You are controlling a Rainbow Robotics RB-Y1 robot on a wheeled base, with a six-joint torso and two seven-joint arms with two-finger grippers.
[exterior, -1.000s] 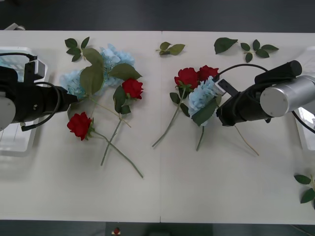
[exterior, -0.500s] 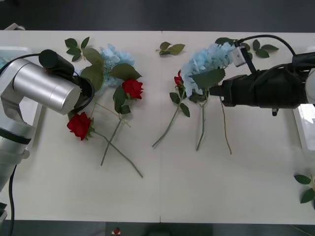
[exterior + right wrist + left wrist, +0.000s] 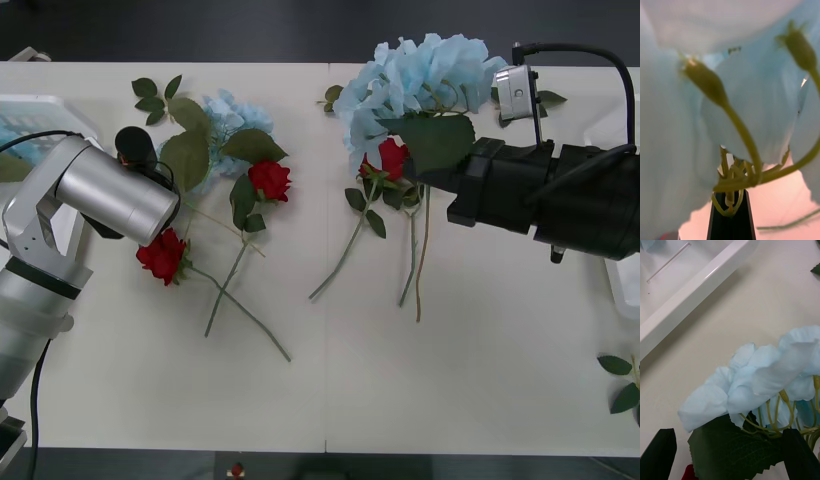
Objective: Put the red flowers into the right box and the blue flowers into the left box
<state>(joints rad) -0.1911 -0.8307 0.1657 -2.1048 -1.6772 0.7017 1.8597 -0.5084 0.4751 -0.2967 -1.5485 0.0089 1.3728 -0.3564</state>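
Your front camera sits up high above both arms and looks forward and down, so you see the whole white table (image 3: 330,380) from far back. Your right wrist camera looks along its own black fingers (image 3: 731,217) and is pressed very close to pale blue flowers (image 3: 681,123), with thin green stalks right at the lens. Your left wrist camera looks down from close by at another blue cluster (image 3: 752,378) and the rim of the left box (image 3: 692,300). Both wrist cameras see blue blooms that your front camera also sees.
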